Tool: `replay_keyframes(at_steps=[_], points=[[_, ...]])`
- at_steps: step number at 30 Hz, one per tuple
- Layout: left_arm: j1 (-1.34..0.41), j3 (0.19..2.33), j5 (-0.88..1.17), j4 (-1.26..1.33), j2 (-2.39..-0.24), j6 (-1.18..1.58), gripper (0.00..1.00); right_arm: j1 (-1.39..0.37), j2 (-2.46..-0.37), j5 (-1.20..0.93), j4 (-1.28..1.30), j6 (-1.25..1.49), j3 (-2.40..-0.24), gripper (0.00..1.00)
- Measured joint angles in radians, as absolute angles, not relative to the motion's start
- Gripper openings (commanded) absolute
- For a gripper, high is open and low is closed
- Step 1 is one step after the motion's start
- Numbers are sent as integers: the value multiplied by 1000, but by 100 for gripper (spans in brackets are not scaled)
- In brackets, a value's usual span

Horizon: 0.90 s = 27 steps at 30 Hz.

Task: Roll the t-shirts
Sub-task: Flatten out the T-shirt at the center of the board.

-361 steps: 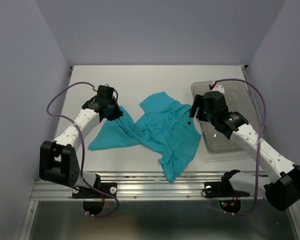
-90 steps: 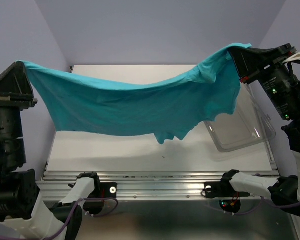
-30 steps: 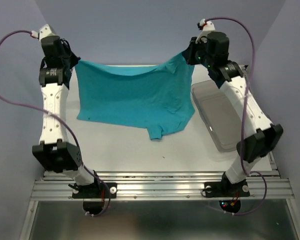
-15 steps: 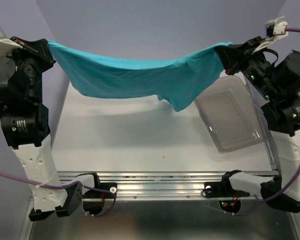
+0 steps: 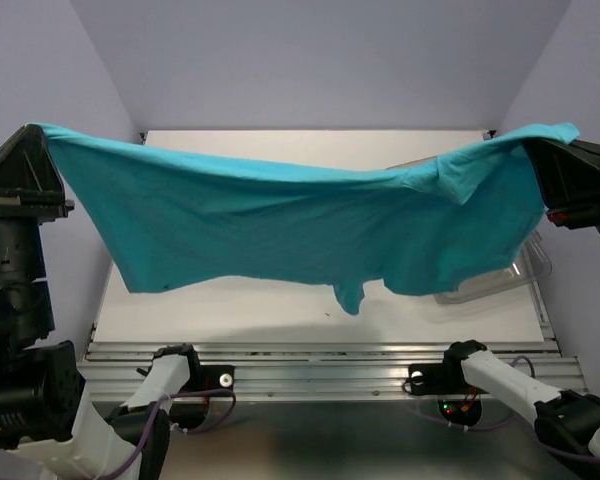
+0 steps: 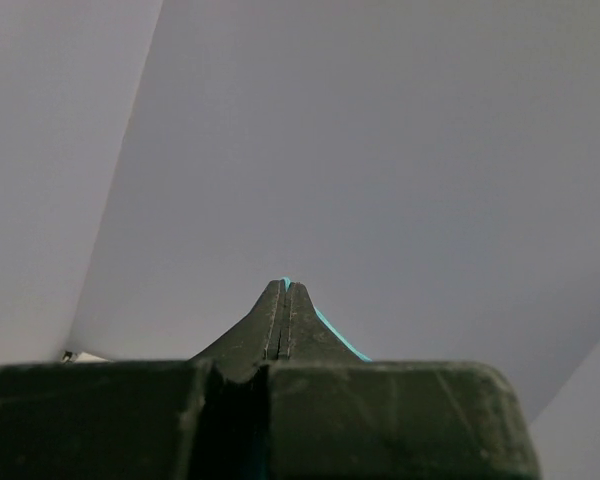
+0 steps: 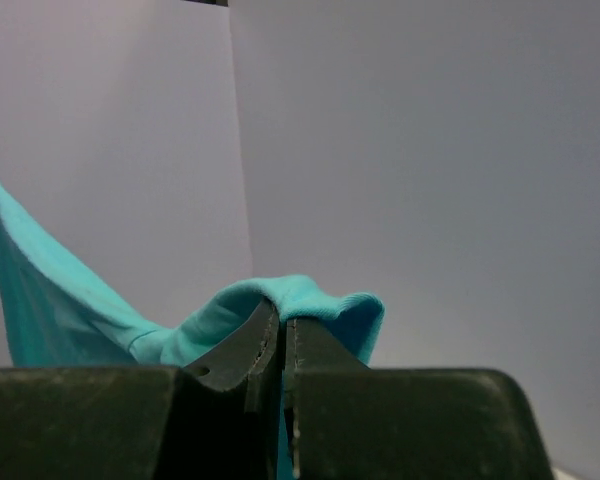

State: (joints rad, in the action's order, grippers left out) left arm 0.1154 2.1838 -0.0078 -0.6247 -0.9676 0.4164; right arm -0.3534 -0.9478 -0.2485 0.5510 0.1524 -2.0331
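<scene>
Top external: plain teal short-sleeved thin-fabric t-shirt hangs stretched in mid-air, fully off the white worktop, spanning from its left edge to its right edge. Left fingers clenched on one end, right fingers clenched on a bunched fold at the other. Step, prob.: spreading before laying flat. Next move needs both arms lowered evenly w/ tension kept, cloth landing clear of the clear grey-tinted plastic bin at the right edge.

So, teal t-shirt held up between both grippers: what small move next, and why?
The thin teal t-shirt hangs spread in mid-air, pinched by the shut left gripper and right gripper, so probably lower both arms together to lay it flat on the white table.
</scene>
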Motion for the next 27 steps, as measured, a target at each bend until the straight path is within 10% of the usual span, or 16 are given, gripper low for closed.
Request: replay_keyframes(at_steps=[15, 27], points=[[117, 1636, -38, -525, -986, 407, 0, -353, -986, -242, 579, 163, -1629, 1], [120, 1406, -42, -271, -1499, 389, 0, -354, -1513, -169, 444, 165, -1386, 1]])
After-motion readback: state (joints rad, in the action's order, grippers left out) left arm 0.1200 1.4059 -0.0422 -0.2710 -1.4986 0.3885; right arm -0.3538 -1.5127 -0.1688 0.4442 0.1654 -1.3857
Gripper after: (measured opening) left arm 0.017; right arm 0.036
